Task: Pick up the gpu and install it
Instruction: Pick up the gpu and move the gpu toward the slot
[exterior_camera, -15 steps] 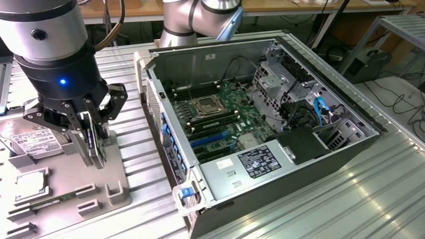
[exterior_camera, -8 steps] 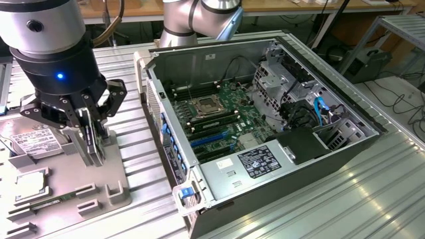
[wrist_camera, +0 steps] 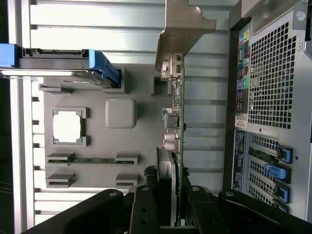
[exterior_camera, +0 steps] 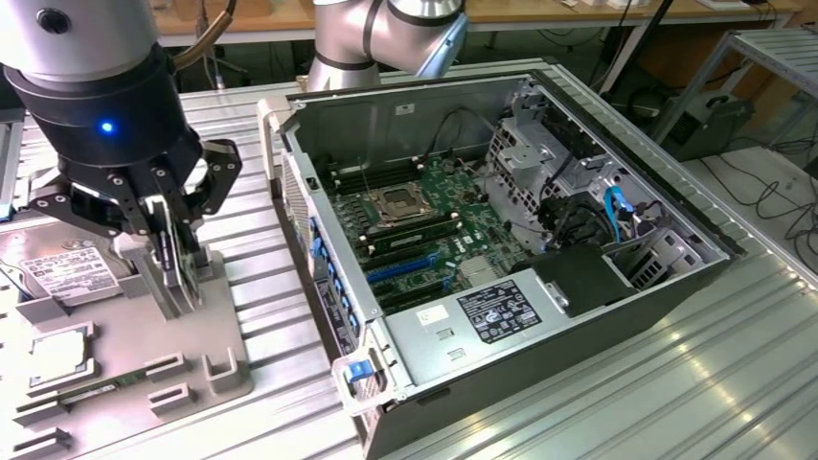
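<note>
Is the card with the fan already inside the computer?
No, the gpu stands on edge between the fingers of the gripper over the gray tray, outside the open computer case.

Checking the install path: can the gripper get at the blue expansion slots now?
Probably yes: the computer case lies open and nothing covers the blue expansion slots, though the gripper holds the gpu.
</note>
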You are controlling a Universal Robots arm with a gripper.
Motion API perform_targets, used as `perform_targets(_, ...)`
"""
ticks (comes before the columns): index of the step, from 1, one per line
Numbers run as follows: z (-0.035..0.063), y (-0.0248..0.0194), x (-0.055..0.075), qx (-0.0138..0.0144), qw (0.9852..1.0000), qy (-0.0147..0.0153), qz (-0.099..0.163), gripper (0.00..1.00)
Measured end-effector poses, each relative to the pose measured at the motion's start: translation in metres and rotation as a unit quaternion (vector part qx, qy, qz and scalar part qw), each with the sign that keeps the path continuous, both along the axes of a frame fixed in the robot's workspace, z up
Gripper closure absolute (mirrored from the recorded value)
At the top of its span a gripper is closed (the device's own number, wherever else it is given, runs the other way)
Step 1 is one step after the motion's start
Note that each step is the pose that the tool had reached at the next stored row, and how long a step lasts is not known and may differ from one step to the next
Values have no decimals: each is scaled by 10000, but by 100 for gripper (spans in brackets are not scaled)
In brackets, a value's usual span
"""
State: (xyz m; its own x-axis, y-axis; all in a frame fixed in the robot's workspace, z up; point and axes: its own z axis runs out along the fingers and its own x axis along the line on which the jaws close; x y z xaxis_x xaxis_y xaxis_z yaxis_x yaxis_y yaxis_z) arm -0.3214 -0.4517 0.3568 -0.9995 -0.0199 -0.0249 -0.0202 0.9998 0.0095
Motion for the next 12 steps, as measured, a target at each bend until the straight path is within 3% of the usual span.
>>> perform_targets(12,145,0,0,0,10000,0,0,72)
